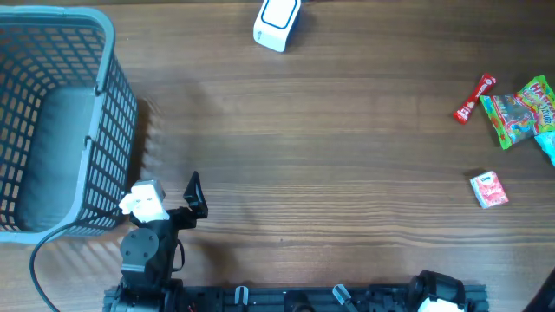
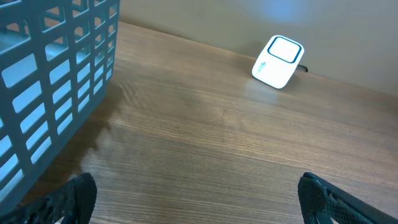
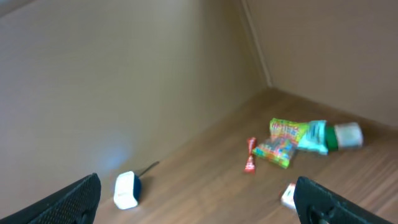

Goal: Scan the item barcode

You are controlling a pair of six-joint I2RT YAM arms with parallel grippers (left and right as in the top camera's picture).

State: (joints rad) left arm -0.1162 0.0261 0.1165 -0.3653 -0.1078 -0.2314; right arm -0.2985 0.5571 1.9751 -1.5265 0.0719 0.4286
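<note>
The white barcode scanner stands at the far edge of the wooden table, also in the left wrist view and the right wrist view. Items lie at the right: a red stick packet, a green candy bag and a small red-and-white packet. My left gripper is open over bare wood near the basket, holding nothing. My right gripper is open and empty, raised and looking across at the candy bag and the small packet. Overhead, only the right arm's base shows at the bottom edge.
A grey-blue mesh basket fills the left end of the table, close to my left arm. A teal packet lies at the right edge beside the candy bag. A wall rises behind the scanner.
</note>
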